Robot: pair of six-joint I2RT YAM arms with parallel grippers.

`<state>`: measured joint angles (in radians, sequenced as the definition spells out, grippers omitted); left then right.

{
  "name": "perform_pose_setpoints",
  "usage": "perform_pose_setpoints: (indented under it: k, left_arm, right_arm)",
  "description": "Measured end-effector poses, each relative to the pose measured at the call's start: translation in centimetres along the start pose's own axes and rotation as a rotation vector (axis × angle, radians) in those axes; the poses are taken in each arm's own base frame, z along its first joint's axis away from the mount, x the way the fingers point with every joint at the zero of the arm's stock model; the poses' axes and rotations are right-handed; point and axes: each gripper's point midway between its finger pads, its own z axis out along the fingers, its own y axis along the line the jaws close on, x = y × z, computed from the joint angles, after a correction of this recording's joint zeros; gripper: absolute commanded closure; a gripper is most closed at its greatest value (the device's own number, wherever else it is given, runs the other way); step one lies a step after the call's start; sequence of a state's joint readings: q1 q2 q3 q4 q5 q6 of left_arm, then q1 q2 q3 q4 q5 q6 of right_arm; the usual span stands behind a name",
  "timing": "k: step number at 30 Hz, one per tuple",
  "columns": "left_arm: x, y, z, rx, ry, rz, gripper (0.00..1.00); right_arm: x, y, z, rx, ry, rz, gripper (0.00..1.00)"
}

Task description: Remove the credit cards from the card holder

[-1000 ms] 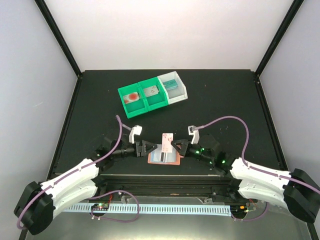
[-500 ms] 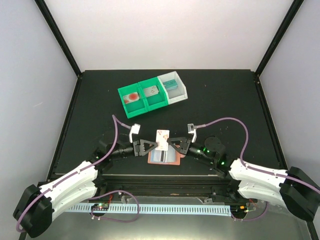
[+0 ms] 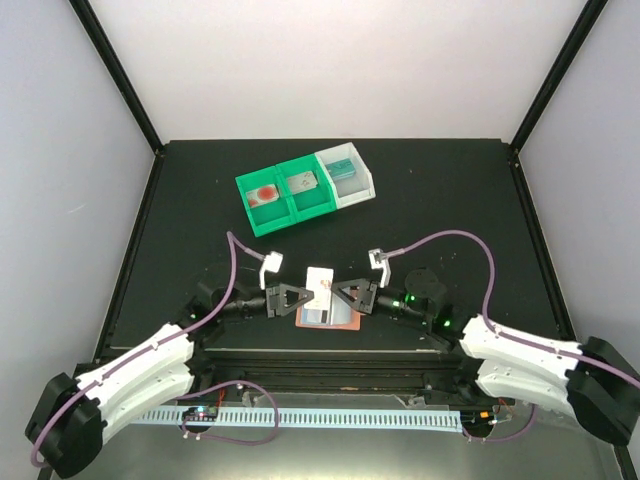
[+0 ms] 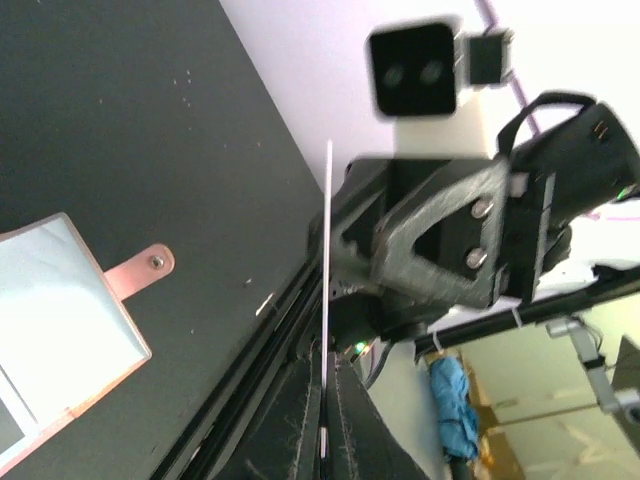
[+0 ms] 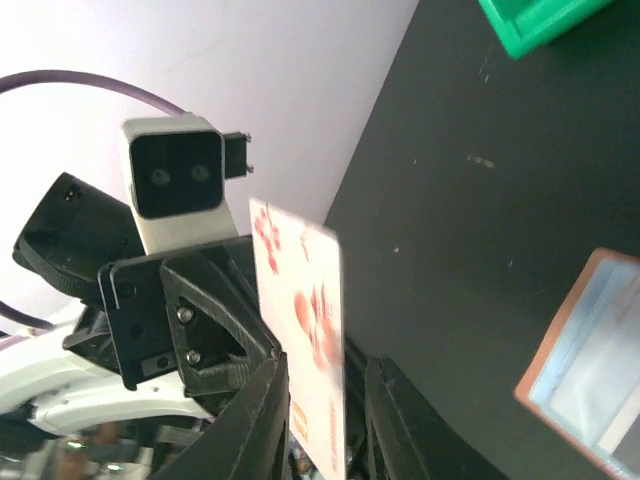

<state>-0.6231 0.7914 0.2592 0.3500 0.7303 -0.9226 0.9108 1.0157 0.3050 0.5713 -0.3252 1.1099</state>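
A white credit card (image 3: 320,283) with red marks stands upright just above the card holder (image 3: 327,314), between both grippers. My left gripper (image 3: 308,296) is shut on the card; in the left wrist view the card (image 4: 328,250) shows edge-on, pinched between the fingers (image 4: 300,420). My right gripper (image 3: 338,293) is open around the same card (image 5: 300,300), with a gap beside its right finger (image 5: 395,420). The card holder (image 4: 60,330) lies open on the table, pale blue inside with a salmon border and a side tab (image 4: 140,272); it also shows at the edge of the right wrist view (image 5: 590,360).
A row of green and white trays (image 3: 282,210) stands at the back left of the black table. One tray holds a card with a red mark (image 3: 264,194), another a pale card (image 3: 303,183), and the white tray a teal card (image 3: 343,168). The table's near edge runs in front of the grippers.
My left gripper has shut on the card and my right gripper has opened off it. Both grippers have stayed at about the same place, with the card turned much as before.
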Motion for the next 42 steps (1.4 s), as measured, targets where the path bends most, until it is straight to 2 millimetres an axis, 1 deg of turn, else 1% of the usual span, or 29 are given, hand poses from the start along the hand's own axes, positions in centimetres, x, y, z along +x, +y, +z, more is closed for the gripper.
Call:
perform_pose_setpoints:
  k: [2, 4, 8, 10, 12, 15, 17, 21, 24, 26, 32, 36, 40, 41, 42]
  left_arm:
    - [0.4, -0.1, -0.2, -0.004, 0.024, 0.022, 0.99]
    - [0.6, -0.8, -0.4, -0.008, 0.056, 0.059, 0.98]
    - [0.5, -3.1, -1.0, 0.015, 0.099, 0.158, 0.98]
    - [0.7, -3.9, -1.3, 0.033, 0.125, 0.193, 0.99]
    - [1.4, -4.5, -1.5, 0.054, 0.161, 0.212, 0.98]
    - [2.6, -4.3, -1.8, 0.065, 0.218, 0.208, 0.99]
    - [3.3, -4.1, -2.0, 0.066, 0.247, 0.2, 0.98]
    - [3.8, -4.2, -2.2, 0.072, 0.267, 0.203, 0.98]
    - [4.0, -4.3, -2.4, 0.08, 0.273, 0.209, 0.99]
    - [4.0, -4.4, -2.4, 0.082, 0.273, 0.214, 0.99]
    - [4.1, -4.4, -2.5, 0.083, 0.276, 0.213, 0.98]
    - [4.2, -4.4, -2.5, 0.084, 0.279, 0.21, 0.99]
    - [4.2, -4.5, -2.5, 0.087, 0.279, 0.212, 0.98]
    - [4.2, -4.5, -2.5, 0.088, 0.278, 0.214, 0.99]
    - [4.2, -4.6, -2.5, 0.088, 0.277, 0.215, 0.99]
  right_arm:
    - [-0.4, 0.6, -0.4, 0.033, 0.011, -0.075, 0.76]
    - [-1.3, 2.2, -0.8, 0.054, 0.02, -0.161, 0.74]
    - [-3.4, 6.6, -1.9, 0.067, 0.032, -0.352, 0.73]
    - [-4.1, 8.3, -2.3, 0.077, 0.051, -0.429, 0.72]
    - [-4.2, 9.0, -2.5, 0.092, 0.081, -0.478, 0.71]
    - [-3.5, 8.5, -2.4, 0.125, 0.155, -0.523, 0.7]
    - [-2.6, 7.7, -2.2, 0.138, 0.218, -0.532, 0.69]
    - [-0.5, 6.0, -1.9, 0.149, 0.338, -0.52, 0.7]
    - [0.3, 5.7, -1.8, 0.134, 0.383, -0.512, 0.73]
    - [1.0, 6.0, -1.8, 0.099, 0.414, -0.505, 0.78]
    - [1.6, 6.2, -1.7, 0.065, 0.437, -0.501, 0.84]
    - [1.6, 6.0, -1.6, 0.066, 0.442, -0.496, 0.84]
    - [1.7, 6.0, -1.6, 0.061, 0.446, -0.496, 0.8]
    - [1.8, 6.0, -1.6, 0.059, 0.449, -0.494, 0.78]
    - [1.8, 6.0, -1.6, 0.058, 0.453, -0.492, 0.74]
